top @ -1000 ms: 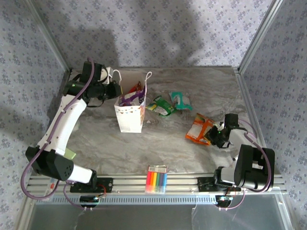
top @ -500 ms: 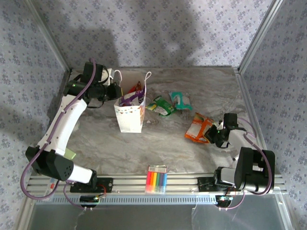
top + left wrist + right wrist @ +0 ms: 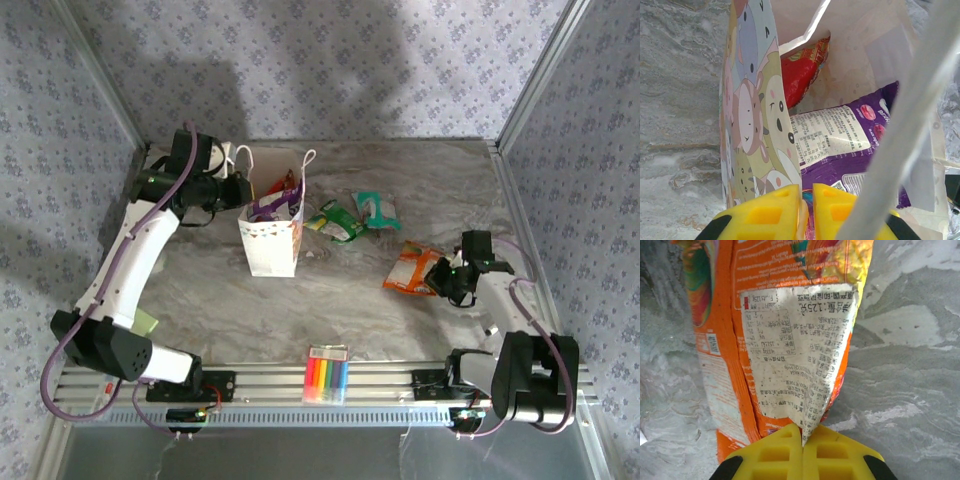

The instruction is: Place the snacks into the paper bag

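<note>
The marbled bench (image 3: 220,300) takes up the whole floor of the booth, with an arm reaching in from each near corner. The paper bag (image 3: 270,245) stands upright toward the back left, its mouth open. The left fingers (image 3: 243,190) are at its top edge on the left side; from the wrist, the left fingers (image 3: 795,197) are nearly together and pinch the rim of the cartoon-printed wall (image 3: 750,115). Out on the right the orange packet (image 3: 412,270) lies on the bench, and the right fingers (image 3: 445,283) meet its near corner. Close up, they (image 3: 799,442) are pressed together on the tip of the packet's white label flap (image 3: 795,355). Inside the bag a purple packet (image 3: 840,150) leans in front of a red one (image 3: 800,72). Just right of the bag lie a green packet (image 3: 335,220) and a teal one (image 3: 375,208), side by side. A rainbow pack of markers (image 3: 327,375) sits at the near edge
</note>
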